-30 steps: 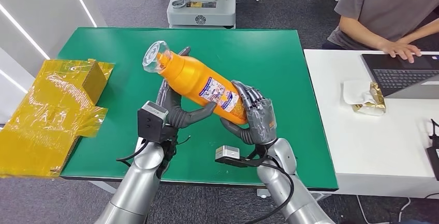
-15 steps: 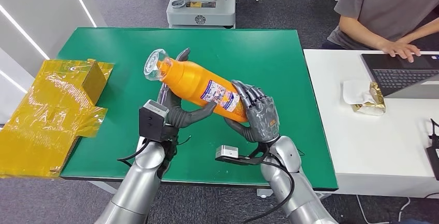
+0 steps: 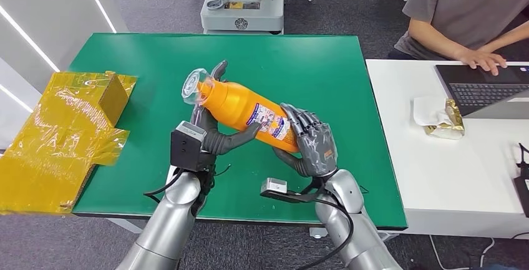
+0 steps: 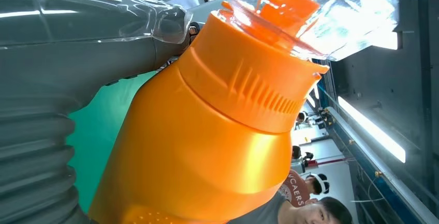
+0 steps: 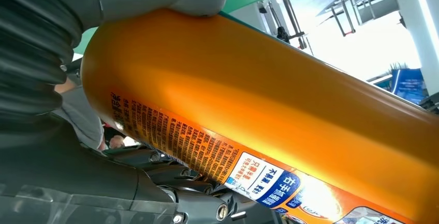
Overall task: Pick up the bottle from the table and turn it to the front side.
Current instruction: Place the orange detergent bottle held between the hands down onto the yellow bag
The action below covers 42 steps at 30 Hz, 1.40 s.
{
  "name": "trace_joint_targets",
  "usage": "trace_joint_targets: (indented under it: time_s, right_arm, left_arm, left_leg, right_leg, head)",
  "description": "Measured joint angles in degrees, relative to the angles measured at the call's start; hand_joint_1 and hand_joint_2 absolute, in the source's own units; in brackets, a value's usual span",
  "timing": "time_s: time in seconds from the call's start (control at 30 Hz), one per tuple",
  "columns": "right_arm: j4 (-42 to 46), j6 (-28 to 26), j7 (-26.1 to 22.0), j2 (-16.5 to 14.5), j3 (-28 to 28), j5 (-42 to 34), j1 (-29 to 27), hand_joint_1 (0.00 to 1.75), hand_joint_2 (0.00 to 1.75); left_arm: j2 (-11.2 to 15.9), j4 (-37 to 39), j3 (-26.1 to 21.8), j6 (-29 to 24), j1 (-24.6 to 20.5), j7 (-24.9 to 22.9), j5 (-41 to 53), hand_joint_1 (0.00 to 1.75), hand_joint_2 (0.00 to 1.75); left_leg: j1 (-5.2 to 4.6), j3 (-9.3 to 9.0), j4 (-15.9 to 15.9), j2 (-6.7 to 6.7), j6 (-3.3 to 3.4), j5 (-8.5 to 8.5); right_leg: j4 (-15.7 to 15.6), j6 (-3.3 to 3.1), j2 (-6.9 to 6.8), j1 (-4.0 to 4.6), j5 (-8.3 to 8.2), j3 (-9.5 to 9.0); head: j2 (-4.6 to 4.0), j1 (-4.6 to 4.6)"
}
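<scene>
**Bottle aloft in both hands, label rolling into sight**

I hold the orange bottle (image 3: 246,111) clear above the green table (image 3: 349,77), slanting with its clear-capped neck toward the table's far left corner and its base nearer my body; my left hand (image 3: 215,134) cups the neck end from underneath, thumb pressed along the body and fingers reaching up behind the shoulder; my right hand (image 3: 312,142) wraps the base end, fingers curled over the top and thumb beneath, so only my right hand grips it.

Compared with a second ago the bottle lies flatter and has slid a little to the right over the table; the neck has dropped, and the white and blue label (image 3: 269,122) shows more squarely toward me; I judge that the turn is well under way but not finished, since the label still sits angled along the slanted body.

Beside the table's left edge lies crumpled yellow film (image 3: 62,133); beyond its right edge a person (image 3: 474,14) works at a laptop (image 3: 490,89) on a white desk (image 3: 461,183); neither is close to the bottle.
</scene>
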<state>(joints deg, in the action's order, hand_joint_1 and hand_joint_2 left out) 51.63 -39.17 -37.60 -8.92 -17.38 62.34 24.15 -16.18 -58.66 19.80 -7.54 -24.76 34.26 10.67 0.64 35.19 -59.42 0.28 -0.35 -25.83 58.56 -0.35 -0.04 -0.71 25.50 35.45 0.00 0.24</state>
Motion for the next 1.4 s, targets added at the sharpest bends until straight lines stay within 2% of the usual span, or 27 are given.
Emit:
trace_joint_targets:
  time_s: [0.2,0.33,0.93,0.97,1.0,1.07,1.1,1.13,1.27,1.4]
  right_arm:
    - [0.04,-0.01,-0.79,-0.59,1.46,1.14,-0.65,1.75,1.75]
    - [0.08,-0.02,-1.29,-1.28,2.22,1.1,-1.02,1.75,1.75]
    - [0.34,-0.02,-1.5,-3.67,3.67,1.08,-1.97,1.75,1.75]
    - [0.41,-0.02,-1.5,-3.73,3.69,1.08,-2.08,1.66,1.75]
    - [0.49,-0.02,-1.5,-3.8,3.69,1.03,-2.18,1.44,1.75]
    - [0.71,-0.02,-1.54,-3.9,3.69,0.73,-2.39,0.57,1.75]
    - [0.83,-0.02,-1.56,-3.95,3.69,0.44,-2.5,0.21,1.75]
    - [0.96,-0.02,-1.61,-4.0,3.67,0.08,-2.64,0.0,1.75]
    - [1.25,-0.02,-1.98,-4.14,3.24,-3.67,-3.52,0.0,1.75]
    - [0.93,-0.02,-2.15,-4.15,1.16,-15.59,-4.13,0.0,1.75]
  left_arm:
    - [-0.2,0.1,0.0,0.03,0.08,0.47,-1.1,0.0,1.75]
    - [-0.61,0.1,0.0,0.21,0.08,0.95,-2.19,1.75,1.75]
    - [-1.82,0.06,0.0,1.2,0.15,1.71,-4.61,1.75,1.75]
    - [-1.81,0.04,0.0,1.2,0.16,1.71,-4.62,1.75,1.75]
    - [-1.81,0.02,0.0,1.19,0.18,1.67,-4.64,1.75,1.75]
    - [-1.8,-0.04,0.0,1.18,0.21,1.51,-4.68,1.75,1.75]
    - [-1.8,-0.09,0.0,1.18,0.22,1.41,-4.69,1.75,1.75]
    - [-1.8,-0.16,0.0,1.18,0.23,1.32,-4.69,1.75,1.75]
    - [-1.86,-0.56,0.0,1.11,0.22,1.08,-4.7,1.75,1.75]
    - [-1.98,-0.6,0.0,0.35,0.2,1.06,-4.9,1.75,1.75]
  left_leg:
    - [0.0,0.0,0.0,0.0,0.0,0.0]
    - [0.0,0.0,0.0,0.0,0.0,0.0]
    - [0.0,0.01,0.0,-0.01,0.0,0.0]
    - [0.0,0.01,0.01,-0.01,0.0,0.0]
    - [0.0,0.02,0.01,-0.01,0.0,0.0]
    - [0.0,0.02,0.01,-0.01,0.0,0.0]
    - [0.0,0.02,0.01,-0.01,0.0,0.0]
    - [0.0,0.02,0.01,-0.01,0.0,0.0]
    - [0.0,0.03,0.01,-0.03,0.0,0.0]
    - [0.0,0.03,0.01,-0.03,0.0,0.0]
  right_leg:
    - [0.0,0.0,0.0,0.0,0.0,0.0]
    - [0.0,0.0,0.0,0.0,0.0,0.0]
    - [0.01,0.0,-0.02,0.0,0.0,-0.01]
    - [0.01,0.0,-0.02,0.0,0.0,-0.01]
    - [0.01,0.0,-0.02,0.0,0.0,-0.01]
    - [0.01,0.0,-0.02,0.0,0.0,-0.01]
    - [0.0,0.0,-0.02,0.0,0.0,-0.01]
    - [0.0,0.0,-0.02,0.0,0.0,-0.01]
    - [0.01,0.0,-0.03,0.0,0.0,-0.02]
    - [0.01,0.0,-0.04,0.0,0.0,-0.02]
  head:
    - [0.0,0.0]
    - [0.0,0.0]
    - [0.0,-0.01]
    - [0.0,-0.01]
    - [0.0,0.0]
    - [0.0,-0.01]
    - [0.0,-0.01]
    - [0.0,-0.01]
    - [0.0,0.0]
    - [0.0,0.0]
